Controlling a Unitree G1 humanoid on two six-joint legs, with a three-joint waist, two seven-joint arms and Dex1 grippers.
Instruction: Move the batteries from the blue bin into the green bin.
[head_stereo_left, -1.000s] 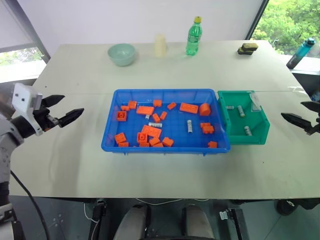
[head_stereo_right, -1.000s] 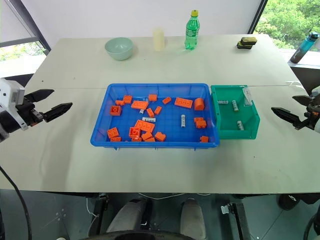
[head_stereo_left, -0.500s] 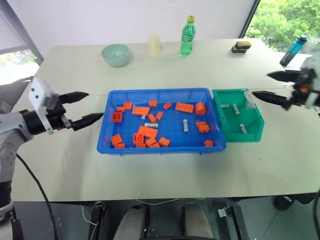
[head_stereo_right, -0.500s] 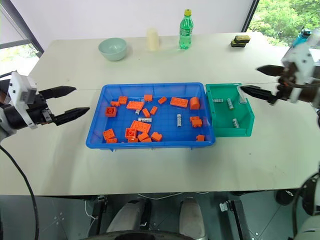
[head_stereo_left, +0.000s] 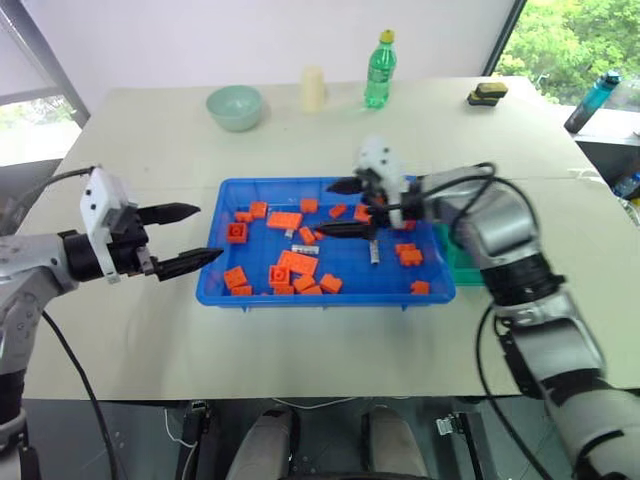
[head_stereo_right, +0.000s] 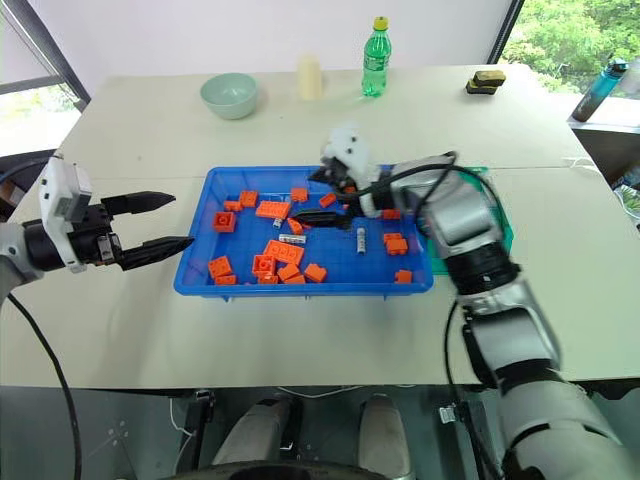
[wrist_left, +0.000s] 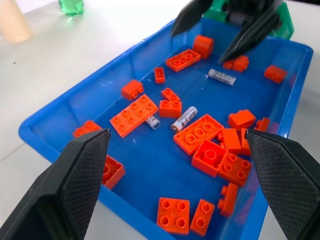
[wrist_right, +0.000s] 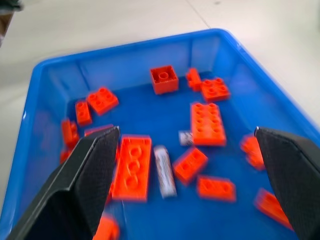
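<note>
The right gripper (head_stereo_left: 338, 207) hangs over the middle of the blue bin (head_stereo_left: 215, 283), its two black fingers spread wide with nothing between them, pointing across the bin toward the robot's left. The left gripper (head_stereo_left: 196, 235) sits just outside the bin's left wall, fingers also wide apart and empty, pointing in toward the bin.

Three batteries (wrist_left: 184, 118) lie flat on the bin floor among orange bricks (wrist_left: 134, 114). One battery (head_stereo_left: 374, 251) lies just below and to the right of the right gripper's fingertips; its long axis runs from the near side of the bin to the far side. A second battery (wrist_right: 164, 171) lies ahead of the right gripper's open fingers, between a long brick and a smaller one, its long axis running crosswise, toward the bin's left and right walls. A third, short-looking battery (wrist_left: 153, 122) lies close to that one, next to a flat brick; its direction is hard to tell.

The green bin (wrist_left: 287, 20) stands against the blue bin's right wall, behind the right arm and mostly hidden by it.
</note>
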